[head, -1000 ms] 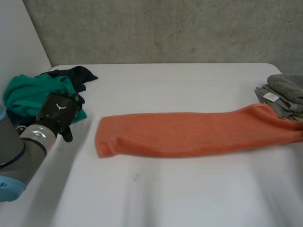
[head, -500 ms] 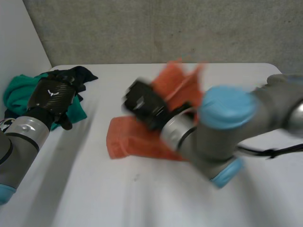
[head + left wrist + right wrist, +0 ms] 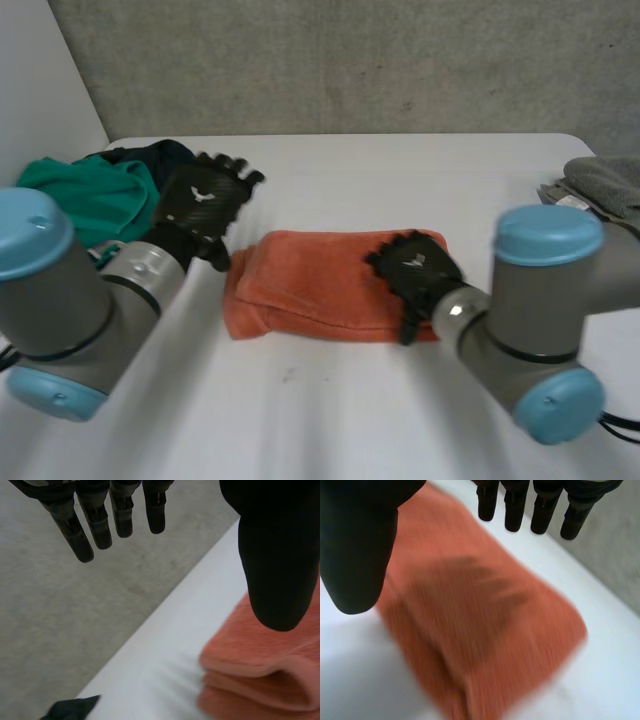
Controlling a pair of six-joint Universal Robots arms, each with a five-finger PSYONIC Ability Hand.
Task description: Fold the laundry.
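Head view showed the orange towel (image 3: 330,285), stretched long a second earlier, now doubled over on the worktop (image 3: 350,400); right hand (image 3: 415,272) released above its right end, left hand (image 3: 203,205) empty, fingers straight, near its left end, so one fold looked done

No legible text or markings.

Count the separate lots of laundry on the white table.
3: the folded orange terry towel mid-table, a heap of green and dark garments at the left edge, grey folded towels at the right edge; others may be hidden.
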